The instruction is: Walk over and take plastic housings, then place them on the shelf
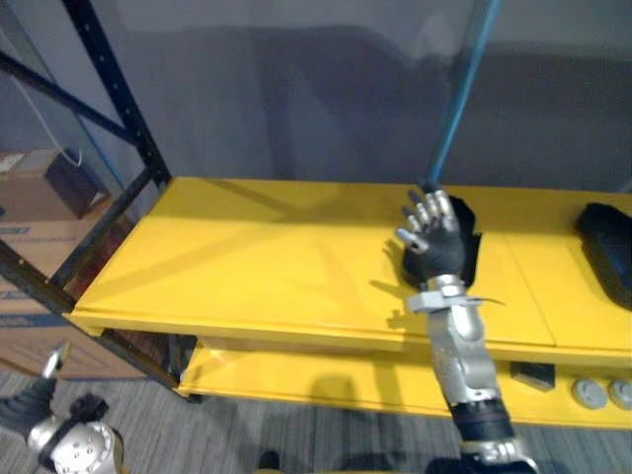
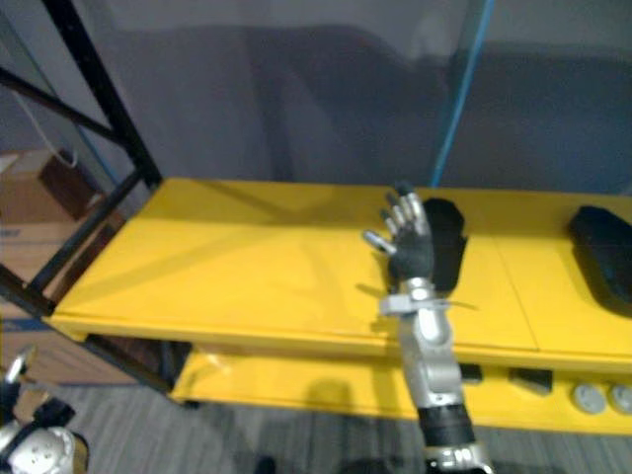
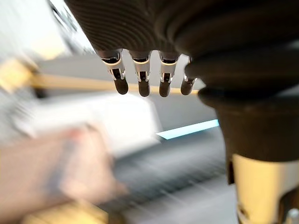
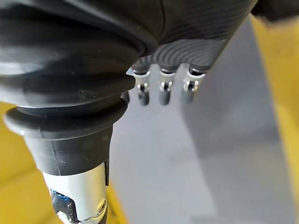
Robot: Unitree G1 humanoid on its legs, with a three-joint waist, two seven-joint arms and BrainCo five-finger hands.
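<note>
Standing upright over the yellow shelf board (image 1: 247, 257), just inside its front edge, the right hand (image 1: 434, 237) has its fingers straight and a little fanned, thumb out to the side, gripping nothing. Right wrist view agrees: fingertips (image 4: 164, 95) hang loose against the grey wall. One black plastic housing (image 2: 449, 242) sits on the board just behind the hand, toward the back edge. The palm covers its left part, so contact between hand and housing cannot be told. A second housing (image 1: 607, 247) lies on the same board far to the right, cut off by the picture's edge and well apart from the first, with a seam in the board between them. To the hand's left there is a wide open stretch of board, running to the black rack frame (image 1: 114, 84) at the corner. Cardboard boxes (image 1: 30, 227) stand beyond the frame, partly hidden by it. A blue strip (image 1: 459, 89) rises from the back edge right behind the hand. On the lower board (image 1: 326, 380), mostly hidden under the upper one, are a small black block (image 1: 533, 375) and grey round pieces (image 1: 590, 393), too small to make out further. The left hand (image 1: 35, 405) hangs low at the lower left, below the shelf's front edge and over grey carpet, one finger pointing up. Left wrist view shows its fingers (image 3: 142, 81) relaxed and empty, with everything past them smeared.
</note>
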